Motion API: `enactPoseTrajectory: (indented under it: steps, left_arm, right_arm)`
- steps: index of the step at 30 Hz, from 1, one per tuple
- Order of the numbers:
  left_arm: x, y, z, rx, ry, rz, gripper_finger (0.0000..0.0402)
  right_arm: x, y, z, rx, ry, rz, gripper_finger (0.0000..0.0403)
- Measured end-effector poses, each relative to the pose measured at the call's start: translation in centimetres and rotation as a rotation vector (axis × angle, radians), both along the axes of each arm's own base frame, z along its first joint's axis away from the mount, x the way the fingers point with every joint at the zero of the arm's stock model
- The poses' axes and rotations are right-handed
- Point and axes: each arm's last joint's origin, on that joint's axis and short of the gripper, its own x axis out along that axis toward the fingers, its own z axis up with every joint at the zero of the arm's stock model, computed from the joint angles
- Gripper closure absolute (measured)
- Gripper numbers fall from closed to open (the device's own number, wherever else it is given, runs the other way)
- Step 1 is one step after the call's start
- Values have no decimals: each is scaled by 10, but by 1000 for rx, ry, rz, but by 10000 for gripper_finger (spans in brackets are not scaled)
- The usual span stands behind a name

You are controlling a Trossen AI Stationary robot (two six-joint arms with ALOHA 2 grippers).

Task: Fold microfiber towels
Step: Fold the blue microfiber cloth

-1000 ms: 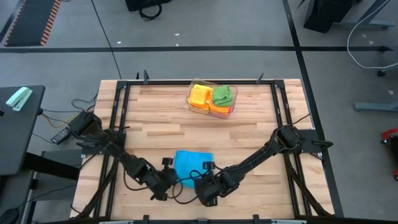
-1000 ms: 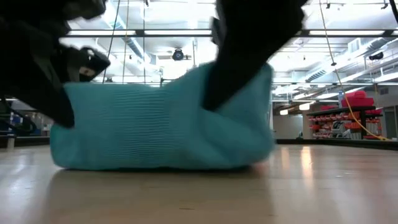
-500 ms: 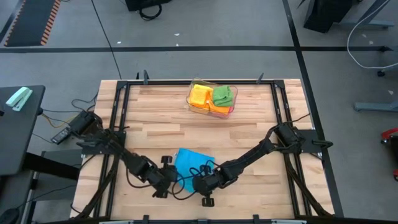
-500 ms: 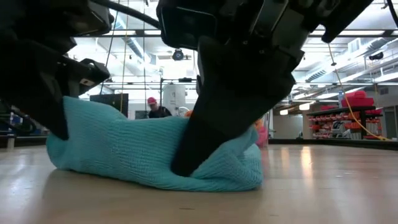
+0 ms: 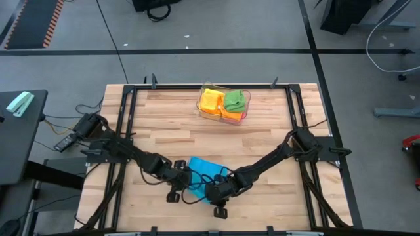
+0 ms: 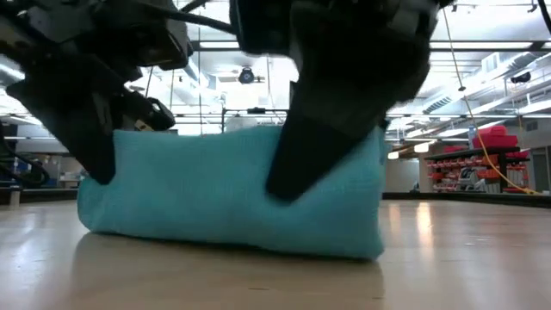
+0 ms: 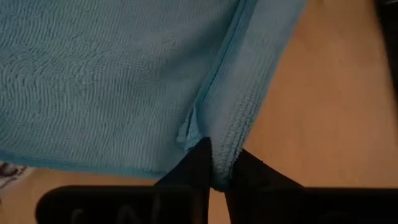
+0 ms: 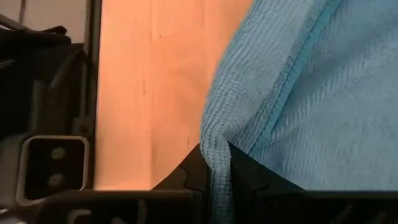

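Left tool (image 7: 214, 167), right tool (image 8: 214, 163) low, apparently pinching blue towel (image 5: 205, 169) edge

overhead down, low level, 2 wrists close on blue towel (image 5: 205, 168)

Two dark, near-black jointed arms, slim links, bulkier joint housings. Loose black cables looped beside left gripper (image 5: 178, 182) and right gripper (image 5: 216, 191). Fingers (image 7: 199, 163) matte black, wedge-shaped, tapering toward tips. Wrist blocks boxy, dark.
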Motion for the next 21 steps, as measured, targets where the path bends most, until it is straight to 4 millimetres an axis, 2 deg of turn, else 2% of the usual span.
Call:
enactPoseTrajectory:
  steps: [4,7,13,17,21]
  left_arm:
    - [1,7,11,-55,-11,-38,359]
    - [1,13,19,-62,-36,-48,366]
    - [4,22,22,-60,-48,-36,378]
    - [5,25,19,-51,-35,-37,371]
    - [6,27,19,-48,-38,-35,363]
  right_arm:
    - [-2,-1,19,36,-27,9,360]
    - [-4,-2,22,24,-20,3,351]
    - [-9,-5,17,-12,41,-41,290]
    - [-9,-6,15,-16,54,-46,246]
    - [-12,-8,19,-28,74,-50,219]
